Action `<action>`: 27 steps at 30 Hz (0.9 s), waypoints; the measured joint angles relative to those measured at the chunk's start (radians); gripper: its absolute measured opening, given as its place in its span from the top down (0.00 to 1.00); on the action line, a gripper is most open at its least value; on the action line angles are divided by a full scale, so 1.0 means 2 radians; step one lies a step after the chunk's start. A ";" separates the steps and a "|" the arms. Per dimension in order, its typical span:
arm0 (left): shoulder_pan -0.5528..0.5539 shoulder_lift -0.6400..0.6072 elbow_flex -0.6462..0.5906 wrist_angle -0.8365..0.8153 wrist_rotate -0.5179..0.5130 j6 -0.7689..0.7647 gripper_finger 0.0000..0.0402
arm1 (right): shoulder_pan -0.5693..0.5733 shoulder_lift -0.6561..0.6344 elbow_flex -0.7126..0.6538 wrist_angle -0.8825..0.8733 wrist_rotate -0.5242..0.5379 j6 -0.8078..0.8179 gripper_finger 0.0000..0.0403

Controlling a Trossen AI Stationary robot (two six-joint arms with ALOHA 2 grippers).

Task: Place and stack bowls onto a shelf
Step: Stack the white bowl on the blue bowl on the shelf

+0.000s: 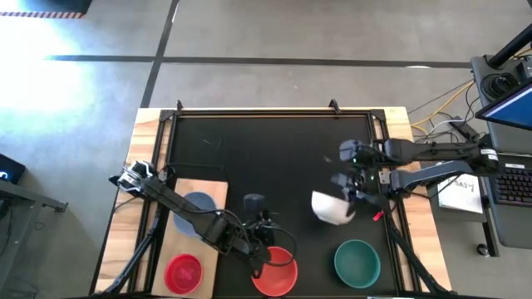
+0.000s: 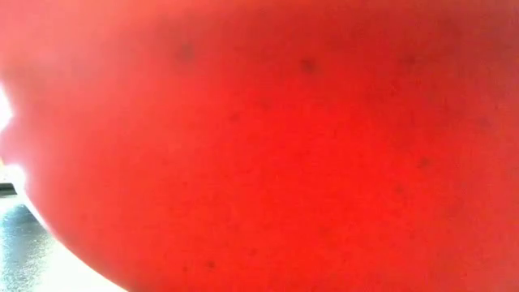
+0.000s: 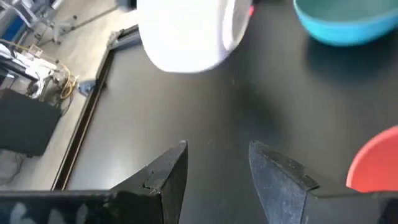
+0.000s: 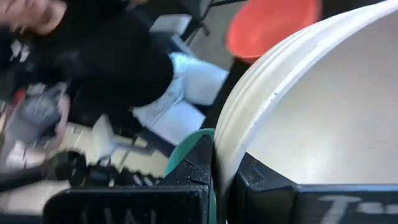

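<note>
My right gripper (image 1: 349,199) is shut on a white bowl (image 1: 331,208) right of the table's middle. The bowl is tipped on its side. A red bowl (image 1: 275,271) and a teal bowl (image 1: 357,261) sit on their bases on the black table near its front edge. The red bowl fills the low view (image 2: 259,146). A blue-grey bowl (image 1: 198,206) and another red bowl (image 1: 184,271) sit on the wooden shelf board (image 1: 218,193) at the front left. My left gripper (image 3: 217,165) is open and empty over the table, just beyond the red bowl (image 3: 376,162). My right gripper pinches the white bowl's rim (image 4: 227,146), one finger (image 4: 199,165) outside the wall and one finger (image 4: 255,177) inside the hollow. The fingers come from the table's right side. The bowl is tilted, its opening turned toward the gripper, and looks lifted clear of the table.
The wooden board lies on the front left of the black tabletop (image 1: 266,158). A person shows beyond the table in the right wrist view (image 4: 124,62). Cables and a laptop lie off the table's right side (image 1: 507,108). The table's far half holds nothing.
</note>
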 joint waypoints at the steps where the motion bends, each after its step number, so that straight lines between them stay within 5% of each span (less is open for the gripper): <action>1: 0.001 0.001 0.000 -0.005 0.000 -0.004 0.61 | 0.017 0.002 0.000 0.007 0.000 -0.002 0.98; 9: 0.013 0.000 0.000 0.046 0.024 0.057 0.61 | 0.145 0.038 -0.003 0.075 0.003 -0.061 0.98; 20: 0.066 0.010 -0.023 0.212 0.262 0.217 0.61 | 0.176 0.082 0.002 0.106 0.004 -0.168 0.98; 27: 0.078 0.024 -0.024 0.263 0.351 0.268 0.61 | 0.175 0.094 0.002 0.107 0.004 -0.185 0.98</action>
